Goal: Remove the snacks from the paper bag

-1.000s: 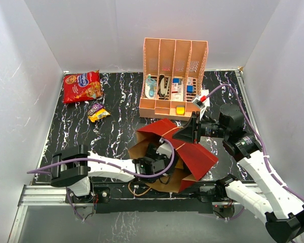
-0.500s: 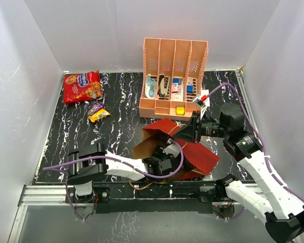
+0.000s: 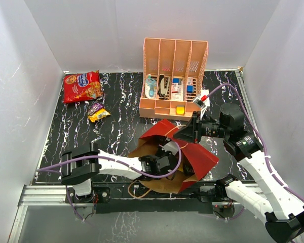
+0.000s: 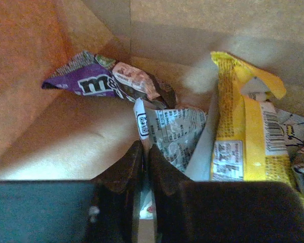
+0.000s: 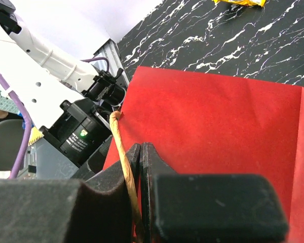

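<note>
Now, left fingers [image 4: 122, 171] pinching silver packet [image 4: 175, 132] inside paper bag [image 3: 198, 155]

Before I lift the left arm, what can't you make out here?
Left wrist: the left tool covers the silver packet where pinched; grip depth unclear.
Left wrist: frame edge cuts the white packet right of the yellow packet.
Top view: the paper bag hides that tool's tip and most contents.
Right wrist: right tool pinches the twine handle; bag interior unseen.
</note>
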